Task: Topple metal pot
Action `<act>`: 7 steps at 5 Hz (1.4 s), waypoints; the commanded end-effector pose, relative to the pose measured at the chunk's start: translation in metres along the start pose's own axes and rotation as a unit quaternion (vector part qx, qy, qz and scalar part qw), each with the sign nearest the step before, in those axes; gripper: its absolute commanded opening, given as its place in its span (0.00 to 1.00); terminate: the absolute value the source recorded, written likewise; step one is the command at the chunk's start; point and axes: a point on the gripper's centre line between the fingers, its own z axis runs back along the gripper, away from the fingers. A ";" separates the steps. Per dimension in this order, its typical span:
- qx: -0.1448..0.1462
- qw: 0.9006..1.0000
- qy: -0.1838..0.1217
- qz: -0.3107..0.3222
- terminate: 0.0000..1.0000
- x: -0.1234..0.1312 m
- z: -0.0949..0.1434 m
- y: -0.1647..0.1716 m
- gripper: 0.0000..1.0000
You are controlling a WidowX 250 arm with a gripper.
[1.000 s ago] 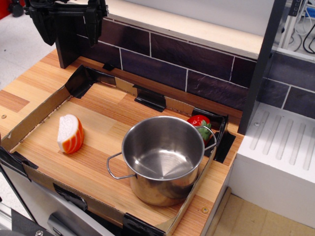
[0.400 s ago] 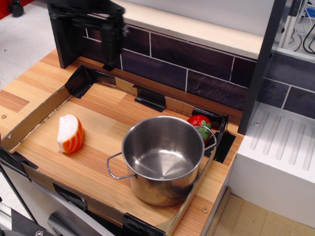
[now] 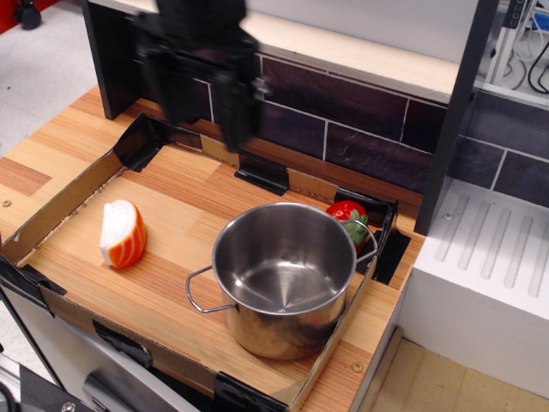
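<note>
The metal pot (image 3: 287, 275) is a large shiny steel cylinder. It stands upright and empty at the front right of the cardboard-edged tray (image 3: 60, 202), with thin wire loop handles on its left and right. My black gripper (image 3: 206, 107) hangs motion-blurred above the tray's back edge, up and to the left of the pot and well apart from it. Its two fingers (image 3: 236, 116) point down with a gap between them and hold nothing.
A toy strawberry (image 3: 346, 215) sits right behind the pot in the back right corner. An orange and white onion slice (image 3: 123, 233) lies at the tray's left. A dark tiled wall (image 3: 343, 120) runs behind. A white ridged counter (image 3: 489, 257) is to the right.
The gripper has moved right and downward along the back wall, from the top left corner toward the middle. The pot, strawberry and onion slice have not moved.
</note>
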 end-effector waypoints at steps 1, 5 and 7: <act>0.016 0.999 -0.032 -0.015 0.00 0.000 -0.013 -0.041 1.00; 0.053 0.998 -0.041 0.022 0.00 0.003 -0.071 -0.074 1.00; 0.053 0.998 -0.026 0.028 0.00 0.003 -0.079 -0.076 1.00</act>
